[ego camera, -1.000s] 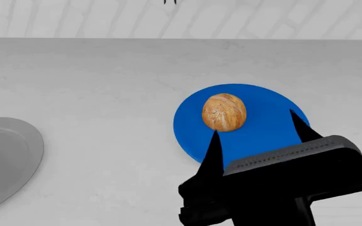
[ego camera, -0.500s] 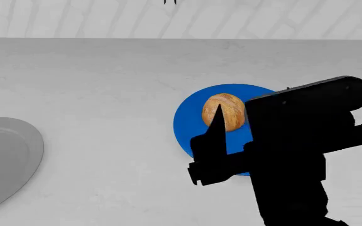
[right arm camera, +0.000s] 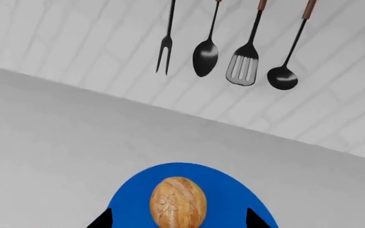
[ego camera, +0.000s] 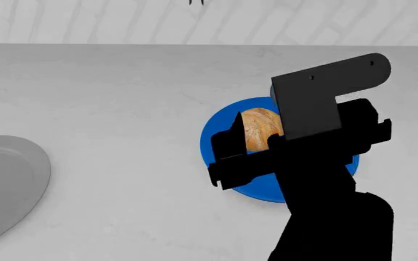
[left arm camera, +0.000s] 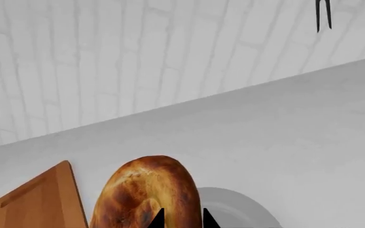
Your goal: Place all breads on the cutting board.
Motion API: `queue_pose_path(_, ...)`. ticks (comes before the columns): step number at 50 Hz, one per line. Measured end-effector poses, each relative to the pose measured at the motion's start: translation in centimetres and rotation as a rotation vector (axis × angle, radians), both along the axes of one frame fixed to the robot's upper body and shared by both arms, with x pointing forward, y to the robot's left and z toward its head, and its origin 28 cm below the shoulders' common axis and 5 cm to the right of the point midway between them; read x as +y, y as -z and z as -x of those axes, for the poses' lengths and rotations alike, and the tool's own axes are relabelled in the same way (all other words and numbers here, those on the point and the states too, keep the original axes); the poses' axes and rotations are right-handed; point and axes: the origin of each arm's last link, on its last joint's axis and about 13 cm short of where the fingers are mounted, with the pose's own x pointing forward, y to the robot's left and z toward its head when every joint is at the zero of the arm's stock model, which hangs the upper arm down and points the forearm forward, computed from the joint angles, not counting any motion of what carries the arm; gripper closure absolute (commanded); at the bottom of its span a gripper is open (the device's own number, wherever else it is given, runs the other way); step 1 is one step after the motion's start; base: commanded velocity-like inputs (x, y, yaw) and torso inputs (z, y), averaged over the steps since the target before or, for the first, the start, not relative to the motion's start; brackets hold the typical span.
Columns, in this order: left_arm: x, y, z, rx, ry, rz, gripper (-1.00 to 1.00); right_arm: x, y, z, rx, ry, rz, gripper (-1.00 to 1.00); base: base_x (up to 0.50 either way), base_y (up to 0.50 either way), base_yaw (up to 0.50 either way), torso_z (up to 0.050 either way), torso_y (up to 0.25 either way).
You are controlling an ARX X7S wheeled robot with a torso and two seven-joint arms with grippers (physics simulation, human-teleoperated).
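Note:
The darker, glossy-browned bread [left arm camera: 141,194] fills the near part of the left wrist view, and my left gripper [left arm camera: 182,220] is shut on it, its two tips close together against the crust. The cutting board [left arm camera: 33,206] lies just beside this bread. The pale golden bread [right arm camera: 178,202] rests on a round blue plate [right arm camera: 131,194]. My right gripper [right arm camera: 177,221] is open, with one fingertip on either side of that bread and not touching it. In the head view my right arm covers part of the pale bread [ego camera: 258,126]. The left gripper does not show there.
A round grey plate [ego camera: 6,179] sits at the counter's left edge in the head view, and also shows behind the dark bread as the grey plate [left arm camera: 243,209]. A fork [right arm camera: 165,47], spoon, spatula and ladle hang on the white brick wall behind the counter.
My right arm has swung forward and up over the blue plate, bringing its open fingers from the plate's near edge to either side of the pale bread. The bread and plates have not moved.

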Motion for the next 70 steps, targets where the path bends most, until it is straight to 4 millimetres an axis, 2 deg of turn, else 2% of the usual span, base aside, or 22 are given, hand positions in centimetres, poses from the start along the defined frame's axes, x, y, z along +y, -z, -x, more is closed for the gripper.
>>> queue_pose_path(37,-0.3,0.9,-0.7,0.020,0.005,-0.006,1.00,-0.3,-0.6,-4.7,0.145,0.020,0.008,-1.00,0.00,0.00,0.00,0.000,0.000)
queue_pose_path(70,-0.2,1.2,-1.0,0.022,-0.003,-0.002,1.00,0.3,0.4,-9.7,0.241,0.037,-0.001,-1.00,0.00,0.00,0.00,0.000,0.000)
